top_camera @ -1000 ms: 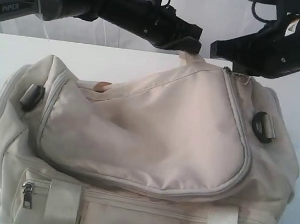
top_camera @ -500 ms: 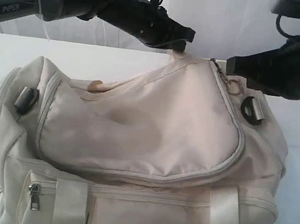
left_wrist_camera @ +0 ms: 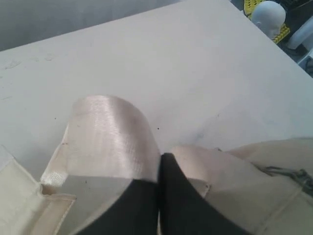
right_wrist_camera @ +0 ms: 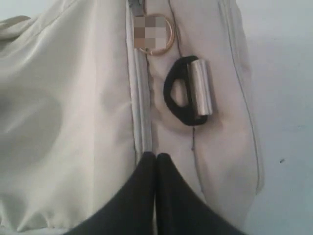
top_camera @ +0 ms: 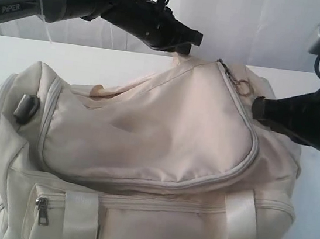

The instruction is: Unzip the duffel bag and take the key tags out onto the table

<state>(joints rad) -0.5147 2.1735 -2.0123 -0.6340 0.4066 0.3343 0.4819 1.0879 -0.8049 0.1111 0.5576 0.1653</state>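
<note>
**Over the duffel bag [top_camera: 146,135]: left tool [top_camera: 192,41] pinching cloth, right tool [top_camera: 257,109] clenched bare**

At the left tool's tip, the jaws are pressed tight. Bag cloth rises into a peak right at that tip. The wrist view shows the black fingers [left_wrist_camera: 142,205] closed, with cream fabric on one side and an arching satin strap [left_wrist_camera: 110,137] on the other, both touching them. This reads as a pinch on the fabric beside the strap.

Right tool: fingers [right_wrist_camera: 171,196] closed flat against each other, nothing between them. The tips are at the main zipper [right_wrist_camera: 141,107], on the bag's right end. Just past the tips a black D-ring with a metal roller [right_wrist_camera: 188,93] lies flat on the cloth. Further along the zipper line is a metal pull ring [top_camera: 244,87], apart from the tool and partly blurred in the wrist view.

The main zipper curves round the top panel, and its teeth are closed along the whole visible run. A second buckle [top_camera: 27,108] sits on the bag's left end. The front pocket is closed, with its pull [top_camera: 43,210] hanging at the left corner. A front strap [top_camera: 242,230] crosses the near face.

The bag rests on the white table [top_camera: 96,64] and fills most of the exterior view. It is slumped, with the top panel tilted up toward the left tool.
</note>
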